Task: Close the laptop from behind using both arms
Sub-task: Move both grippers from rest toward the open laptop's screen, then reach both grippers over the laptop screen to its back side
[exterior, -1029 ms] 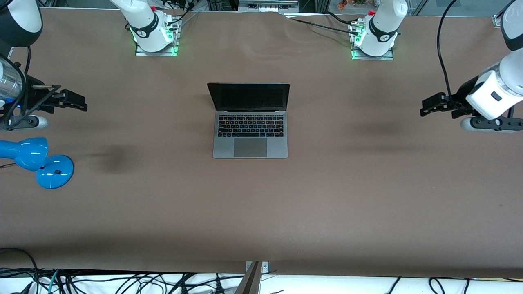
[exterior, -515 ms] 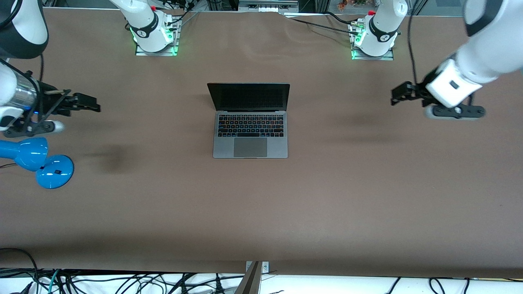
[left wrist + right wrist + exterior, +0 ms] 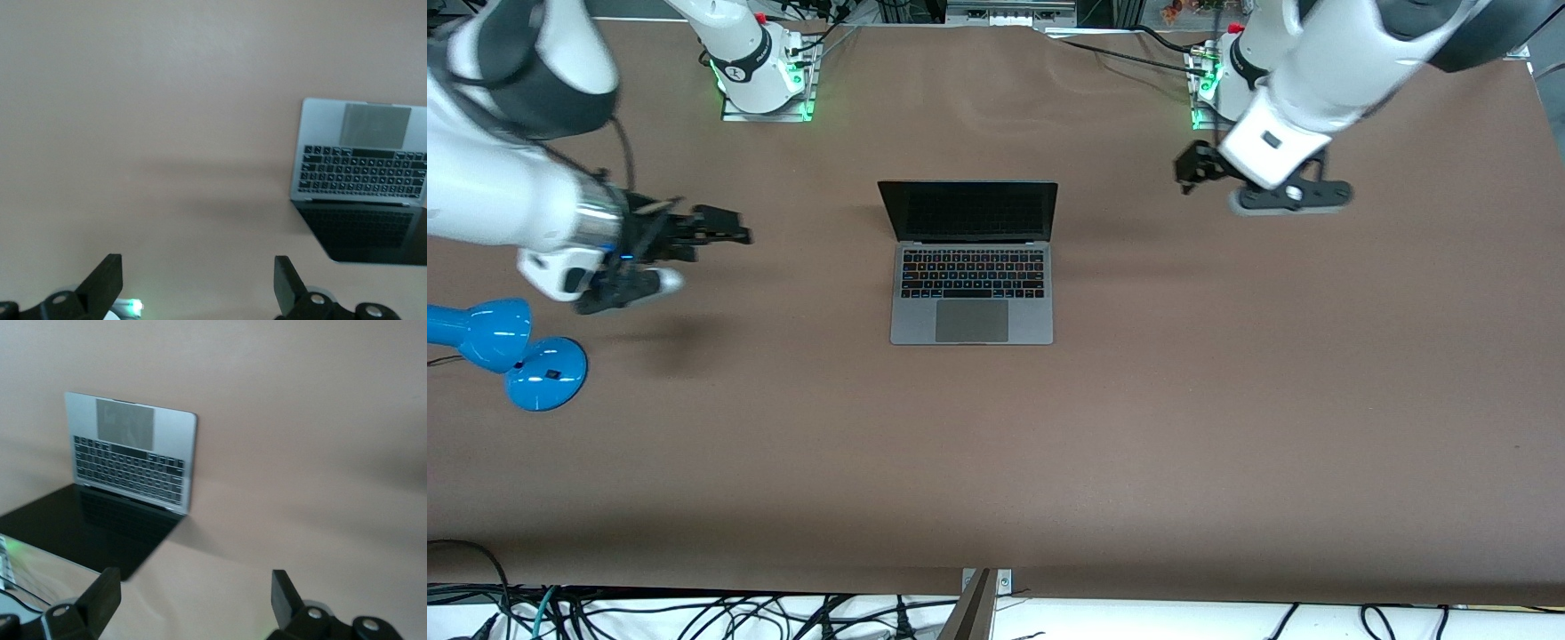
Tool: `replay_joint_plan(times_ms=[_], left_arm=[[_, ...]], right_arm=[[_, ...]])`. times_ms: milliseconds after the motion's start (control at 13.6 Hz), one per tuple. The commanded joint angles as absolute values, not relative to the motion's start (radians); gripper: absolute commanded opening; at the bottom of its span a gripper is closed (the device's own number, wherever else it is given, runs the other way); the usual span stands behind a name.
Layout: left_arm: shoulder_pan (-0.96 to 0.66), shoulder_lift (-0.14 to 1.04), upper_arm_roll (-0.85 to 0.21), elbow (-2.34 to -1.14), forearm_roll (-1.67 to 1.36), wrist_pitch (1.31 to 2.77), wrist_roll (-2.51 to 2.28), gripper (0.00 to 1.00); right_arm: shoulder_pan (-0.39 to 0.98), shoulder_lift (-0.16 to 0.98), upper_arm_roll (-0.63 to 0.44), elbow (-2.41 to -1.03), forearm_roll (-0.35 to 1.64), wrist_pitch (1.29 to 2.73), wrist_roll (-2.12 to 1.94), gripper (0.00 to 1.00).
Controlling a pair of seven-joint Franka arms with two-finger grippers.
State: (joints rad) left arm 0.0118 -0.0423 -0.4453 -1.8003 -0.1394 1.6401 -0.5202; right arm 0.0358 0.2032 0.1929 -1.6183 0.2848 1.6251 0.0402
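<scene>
Grey metal laptop (image 3: 971,267) open on brown table (image 3: 1227,400), left claw (image 3: 1188,169) and right claw (image 3: 725,233) spread, empty.

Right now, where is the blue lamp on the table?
The blue lamp lies at the right arm's end of the table, nearer the front camera than the laptop.

The laptop (image 3: 360,173) screen runs off the left wrist view's edge. A blue lamp (image 3: 494,347) is cut by the front view's edge. Both arms blur there; the left pincer (image 3: 1190,171) shows indistinctly.
</scene>
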Motion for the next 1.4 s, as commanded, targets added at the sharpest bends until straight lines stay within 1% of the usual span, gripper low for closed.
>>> replay_joint_plan(times_ms=[0,147,221,368,515,588,662,735,809,882,956,1029,1176,1324], left_arm=[[0.021,-0.078,-0.509,-1.859,-0.190,1.684,-0.609,0.99],[0.020,-0.074,-0.560,-1.864,-0.199,1.715,-0.675,0.98],[0.018,-0.071,-0.580,-1.864,-0.218,1.735,-0.711,0.98],[0.018,-0.063,-0.619,-1.882,-0.235,1.758,-0.753,0.97],[0.018,-0.061,-0.666,-1.914,-0.261,1.788,-0.804,0.92],[0.017,-0.052,-0.681,-1.917,-0.267,1.790,-0.822,0.87],[0.017,-0.046,-0.695,-1.917,-0.278,1.792,-0.836,0.71],[0.017,-0.034,-0.704,-1.917,-0.284,1.792,-0.839,0.50],[0.015,-0.023,-0.715,-1.917,-0.285,1.793,-0.842,0.25],[0.015,-0.012,-0.732,-1.917,-0.285,1.793,-0.844,0.04],[0.015,0.003,-0.739,-1.916,-0.285,1.796,-0.845,0.00],[0.012,0.020,-0.744,-1.916,-0.285,1.801,-0.863,0.00],[0.003,0.058,-0.768,-1.913,-0.287,1.818,-0.890,0.00],[-0.002,0.118,-0.769,-1.905,-0.311,1.821,-0.890,0.00]], right_arm=[[0.121,0.212,0.216,-1.621,0.284,1.667,0.237,0.92],[0.194,0.230,0.216,-1.620,0.284,1.667,0.387,0.79],[0.228,0.242,0.215,-1.620,0.285,1.663,0.450,0.71],[0.273,0.268,0.218,-1.623,0.291,1.649,0.506,0.49],[0.288,0.278,0.225,-1.623,0.291,1.579,0.520,0.34],[0.288,0.287,0.227,-1.623,0.298,1.545,0.520,0.25],[0.290,0.296,0.229,-1.623,0.305,1.513,0.519,0.16],[0.291,0.302,0.242,-1.623,0.308,1.481,0.518,0.13],[0.293,0.307,0.250,-1.623,0.308,1.451,0.520,0.09],[0.293,0.314,0.255,-1.623,0.311,1.428,0.515,0.07],[0.293,0.328,0.265,-1.623,0.321,1.405,0.509,0.01],[0.293,0.337,0.273,-1.624,0.325,1.391,0.511,0.00],[0.293,0.351,0.298,-1.632,0.325,1.387,0.512,0.00],[0.293,0.367,0.317,-1.647,0.327,1.387,0.512,0.00]])
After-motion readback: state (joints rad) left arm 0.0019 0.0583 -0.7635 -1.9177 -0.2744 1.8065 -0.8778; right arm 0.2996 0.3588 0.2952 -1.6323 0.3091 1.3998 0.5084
